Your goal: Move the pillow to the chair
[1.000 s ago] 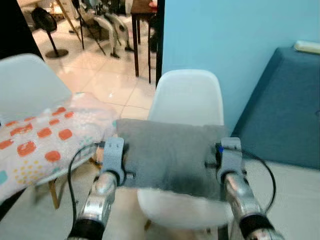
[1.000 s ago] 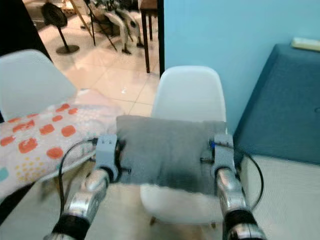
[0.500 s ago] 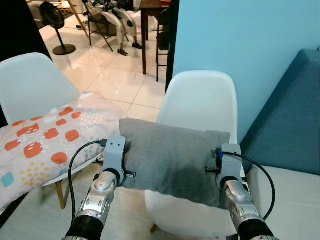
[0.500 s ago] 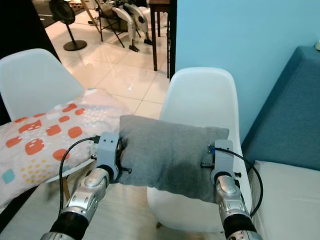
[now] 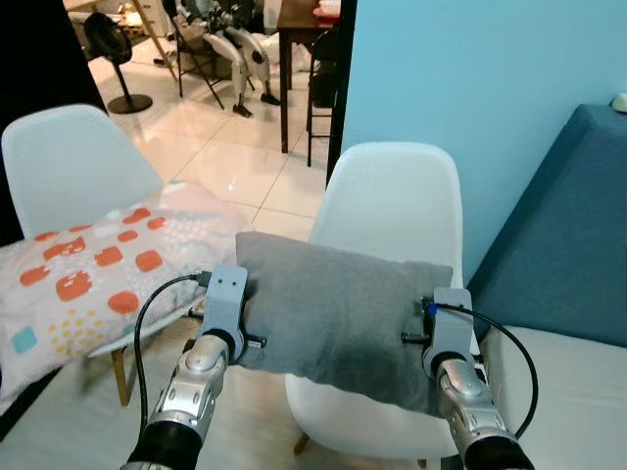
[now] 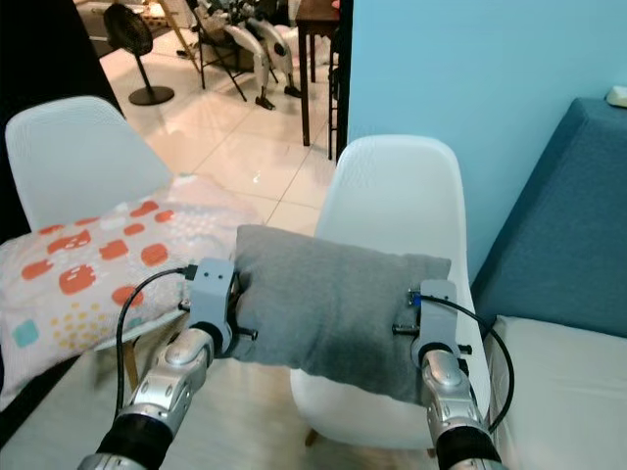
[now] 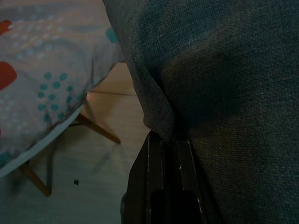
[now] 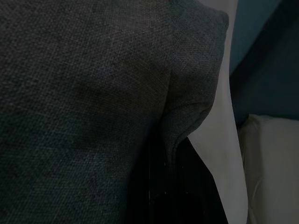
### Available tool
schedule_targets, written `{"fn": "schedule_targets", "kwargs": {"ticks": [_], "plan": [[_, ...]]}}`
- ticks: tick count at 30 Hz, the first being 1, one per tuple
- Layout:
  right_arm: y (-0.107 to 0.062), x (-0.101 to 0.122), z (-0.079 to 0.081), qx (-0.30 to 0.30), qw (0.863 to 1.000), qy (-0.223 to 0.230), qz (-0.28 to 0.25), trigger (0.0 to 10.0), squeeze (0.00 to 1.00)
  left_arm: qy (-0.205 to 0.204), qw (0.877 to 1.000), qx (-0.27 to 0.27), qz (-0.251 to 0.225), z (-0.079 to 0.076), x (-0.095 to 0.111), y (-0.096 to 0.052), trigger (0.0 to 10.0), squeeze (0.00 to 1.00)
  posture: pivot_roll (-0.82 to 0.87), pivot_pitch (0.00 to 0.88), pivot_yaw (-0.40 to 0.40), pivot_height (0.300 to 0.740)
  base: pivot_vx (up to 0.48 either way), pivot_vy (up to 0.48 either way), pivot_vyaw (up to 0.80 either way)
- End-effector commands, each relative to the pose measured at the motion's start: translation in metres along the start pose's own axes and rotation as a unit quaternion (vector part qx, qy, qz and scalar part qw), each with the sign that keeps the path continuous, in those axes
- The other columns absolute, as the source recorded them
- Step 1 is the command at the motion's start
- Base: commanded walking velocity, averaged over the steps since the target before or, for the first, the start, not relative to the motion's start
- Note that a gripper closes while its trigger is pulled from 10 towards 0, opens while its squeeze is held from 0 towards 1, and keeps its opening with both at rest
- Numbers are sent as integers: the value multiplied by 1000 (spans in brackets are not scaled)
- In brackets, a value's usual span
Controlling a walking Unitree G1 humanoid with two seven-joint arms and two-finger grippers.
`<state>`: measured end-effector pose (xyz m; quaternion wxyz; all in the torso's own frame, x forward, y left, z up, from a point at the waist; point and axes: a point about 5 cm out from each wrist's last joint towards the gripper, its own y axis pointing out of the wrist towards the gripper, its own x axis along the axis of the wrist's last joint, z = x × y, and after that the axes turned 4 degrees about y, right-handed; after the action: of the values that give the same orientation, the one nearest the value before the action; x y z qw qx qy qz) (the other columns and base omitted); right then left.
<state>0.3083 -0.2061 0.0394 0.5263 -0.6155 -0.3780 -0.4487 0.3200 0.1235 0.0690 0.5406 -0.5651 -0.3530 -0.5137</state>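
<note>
1. A room with a pale tiled floor and a light blue wall. At 9 o'clock stands a white chair carrying a patterned cushion with orange patches. At 3 o'clock is a dark blue sofa. At 12 o'clock, far back, is a dark wooden table, and at 11 o'clock a floor fan.
2. A white shell chair stands straight ahead, its back against the blue wall.
3. A grey pillow is held in the air just above the chair's seat, between the two arms.
4. The left hand is clamped on the pillow's 9 o'clock edge; the left wrist view shows its black fingers pinching the grey cloth.
5. The right hand is clamped on the 3 o'clock edge, fingers buried in a fold.
6. Compared with half a second ago, the view has shifted slightly; the pillow is still gripped at both ends over the seat.
7. The pillow's long axis runs from 9 to 3 o'clock, dipping a little towards 3 o'clock, broad face up.
</note>
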Motion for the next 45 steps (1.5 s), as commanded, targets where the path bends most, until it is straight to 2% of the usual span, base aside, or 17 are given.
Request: {"fn": "schedule_targets", "kwargs": {"ticks": [1,5,6,8,14,22,45], "plan": [[0,1,2,6,1000,0,-3,10000,0,10,1000,-21,-10,-9,8,4,10000,0,-11,93,33,740,0,-360,0],[1,3,2,7,1000,-1,-4,10000,0,9,1000,-18,-8,-8,7,4,10000,0,-11,95,30,740,0,-346,0],[1,3,2,6,1000,-1,-4,10000,0,-14,1000,-20,-6,-8,6,3,10000,0,-11,94,30,740,0,0,0],[1,3,2,6,1000,-1,-4,10000,0,-27,999,-20,1,-8,4,3,10000,0,-13,96,30,740,0,240,0],[1,4,1,6,1000,-2,-5,10000,0,-17,1000,-19,2,-7,2,2,10000,0,-13,96,30,740,0,480,0],[-1,0,4,8,1000,0,-2,10000,0,6,1000,-13,7,-5,0,1,10000,0,-5,96,33,740,0,0,0],[0,1,2,-2,1000,-10,-3,10000,0,19,999,-32,6,-11,2,4,10000,0,-6,99,38,740,0,0,0]]}}
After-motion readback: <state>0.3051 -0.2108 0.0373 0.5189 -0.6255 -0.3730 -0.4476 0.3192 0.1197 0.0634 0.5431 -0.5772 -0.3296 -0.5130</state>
